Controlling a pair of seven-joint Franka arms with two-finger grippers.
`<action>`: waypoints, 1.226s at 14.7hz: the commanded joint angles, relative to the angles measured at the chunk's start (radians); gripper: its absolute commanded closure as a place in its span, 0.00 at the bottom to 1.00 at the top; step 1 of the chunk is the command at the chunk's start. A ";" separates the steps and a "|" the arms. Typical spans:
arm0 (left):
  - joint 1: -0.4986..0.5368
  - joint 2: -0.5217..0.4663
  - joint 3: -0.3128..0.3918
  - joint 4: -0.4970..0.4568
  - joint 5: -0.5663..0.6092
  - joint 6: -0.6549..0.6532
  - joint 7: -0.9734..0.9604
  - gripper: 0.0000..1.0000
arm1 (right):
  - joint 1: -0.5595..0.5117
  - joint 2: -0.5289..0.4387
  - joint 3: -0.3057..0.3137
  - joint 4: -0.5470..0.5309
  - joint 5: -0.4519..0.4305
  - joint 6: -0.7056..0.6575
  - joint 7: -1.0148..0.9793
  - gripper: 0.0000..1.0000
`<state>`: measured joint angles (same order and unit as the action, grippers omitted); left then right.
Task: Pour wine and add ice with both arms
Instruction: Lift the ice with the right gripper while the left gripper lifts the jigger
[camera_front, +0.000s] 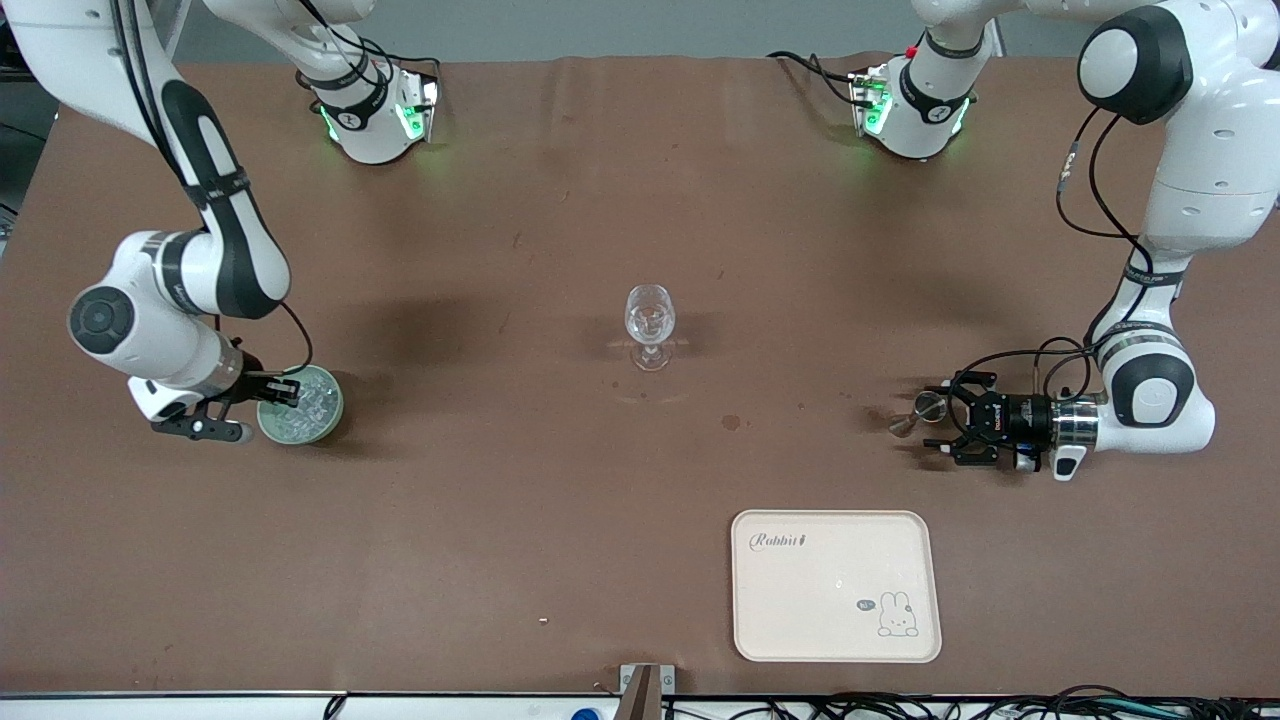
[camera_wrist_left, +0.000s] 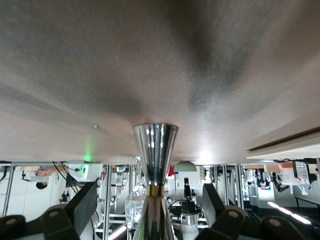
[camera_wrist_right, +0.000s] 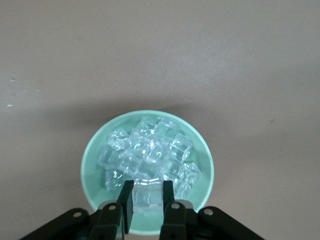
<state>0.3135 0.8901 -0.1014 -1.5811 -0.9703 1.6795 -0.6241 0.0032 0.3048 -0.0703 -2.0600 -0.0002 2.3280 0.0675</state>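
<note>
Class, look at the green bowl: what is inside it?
The green bowl holds clear ice cubes. The right gripper reaches in around one cube; the bowl's bottom is covered.

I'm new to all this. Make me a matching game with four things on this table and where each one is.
1. wine glass
2. ice
3. jigger
4. tray

A. in the green bowl
B. nearest the front camera
C. mid-table, standing upright
D. standing upright at the left gripper

Pairs: 1-C, 2-A, 3-D, 4-B. The right gripper is over the ice.
</note>
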 joint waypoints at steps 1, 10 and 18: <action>0.001 0.012 0.000 -0.004 -0.041 -0.026 0.012 0.12 | 0.001 -0.114 0.000 0.015 0.014 -0.112 0.002 0.95; -0.001 0.026 0.000 -0.003 -0.057 -0.032 0.012 0.32 | 0.006 -0.171 0.003 0.444 0.012 -0.648 0.002 0.96; -0.001 0.027 0.000 -0.004 -0.062 -0.040 0.027 0.50 | 0.006 -0.256 0.010 0.590 0.014 -0.846 0.002 0.97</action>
<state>0.3126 0.9139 -0.1019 -1.5848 -1.0091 1.6546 -0.6150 0.0067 0.1030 -0.0632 -1.4565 0.0004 1.5002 0.0675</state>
